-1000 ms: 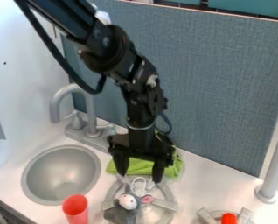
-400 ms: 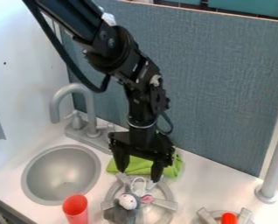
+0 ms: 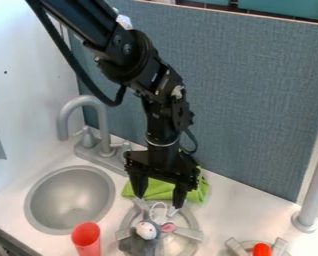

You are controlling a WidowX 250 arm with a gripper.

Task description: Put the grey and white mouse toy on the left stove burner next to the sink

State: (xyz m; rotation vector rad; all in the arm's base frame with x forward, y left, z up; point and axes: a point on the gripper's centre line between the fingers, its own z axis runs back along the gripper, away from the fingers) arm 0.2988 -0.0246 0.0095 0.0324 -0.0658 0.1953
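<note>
The black gripper [image 3: 159, 198] hangs open over the back part of the near burner, its two fingers pointing down and apart with nothing between them. Just below and in front of it, a grey plush mouse [image 3: 146, 231] with pink ears and a white string lies on the metal burner [image 3: 187, 232]. Behind the fingers, a green cloth [image 3: 199, 193] is spread on the counter, partly covered by the gripper.
A round sink [image 3: 69, 200] with a grey faucet [image 3: 83, 102] is at the left. The red cup [image 3: 87, 240] stands by its front edge. An orange-red object [image 3: 262, 249] sits on another burner [image 3: 238, 247]. A grey pole [image 3: 313, 182] rises at right, before a blue-grey panel [image 3: 255, 100].
Over the last second the arm has shifted very slightly and the right finger has come a little closer to the left one. The plush mouse and the other objects have stayed in place.
</note>
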